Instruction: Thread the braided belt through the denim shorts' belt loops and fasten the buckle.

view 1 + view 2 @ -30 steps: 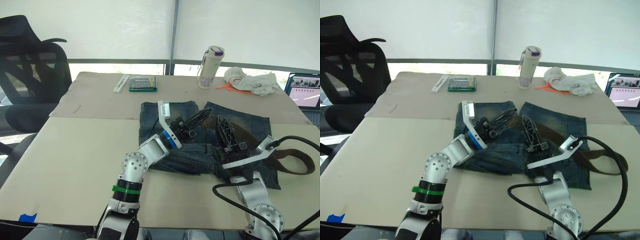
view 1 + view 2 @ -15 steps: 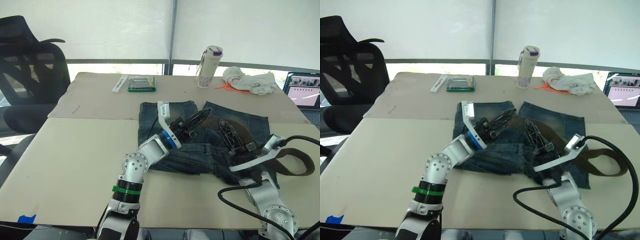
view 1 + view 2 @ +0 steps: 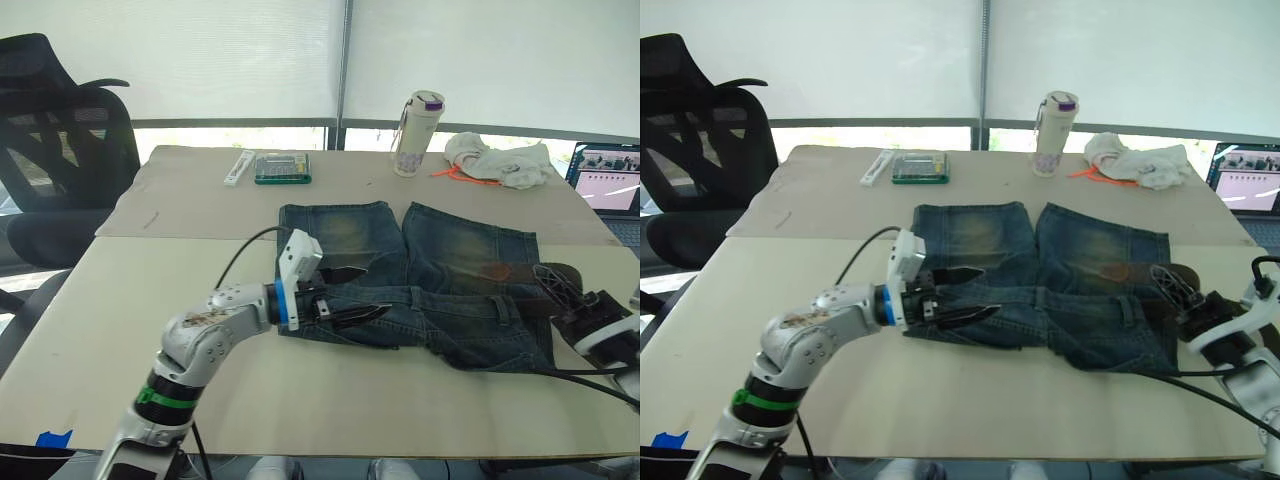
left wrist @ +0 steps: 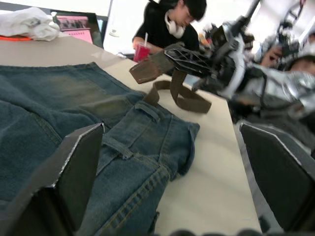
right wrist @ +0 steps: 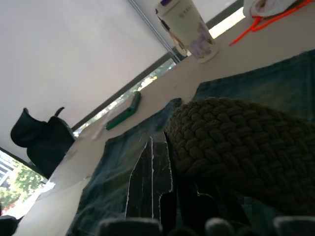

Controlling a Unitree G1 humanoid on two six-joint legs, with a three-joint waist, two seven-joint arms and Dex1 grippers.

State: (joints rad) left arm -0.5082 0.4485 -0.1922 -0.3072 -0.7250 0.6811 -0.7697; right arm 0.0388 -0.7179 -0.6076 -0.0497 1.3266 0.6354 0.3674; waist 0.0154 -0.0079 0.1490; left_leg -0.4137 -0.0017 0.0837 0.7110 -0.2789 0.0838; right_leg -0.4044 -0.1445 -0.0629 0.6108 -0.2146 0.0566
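The denim shorts (image 3: pixel 430 270) lie flat mid-table, waistband toward me. My left gripper (image 3: pixel 362 293) stands open at the waistband's left end, both fingers above the denim and nothing between them. At the shorts' right edge my right gripper (image 3: pixel 555 285) is shut on the braided belt (image 5: pixel 236 147). The belt's brown end (image 3: pixel 497 271) sticks out over the right leg, and the rest of the strap (image 4: pixel 184 96) hangs in a loop behind that gripper. A belt loop (image 4: pixel 147 110) shows on the waistband. The buckle is hidden.
At the table's far side stand a bottle (image 3: pixel 418 135), a crumpled white cloth (image 3: pixel 500 162), a green box (image 3: pixel 283 167) and a white strip (image 3: pixel 240 167). A laptop (image 3: pixel 608 185) sits far right and an office chair (image 3: pixel 60 140) far left. A person (image 4: pixel 172 24) sits beyond the table.
My left gripper has opened and drawn back to the waistband's left end. The right gripper has shut on the belt and pulled it right, off the middle of the shorts.
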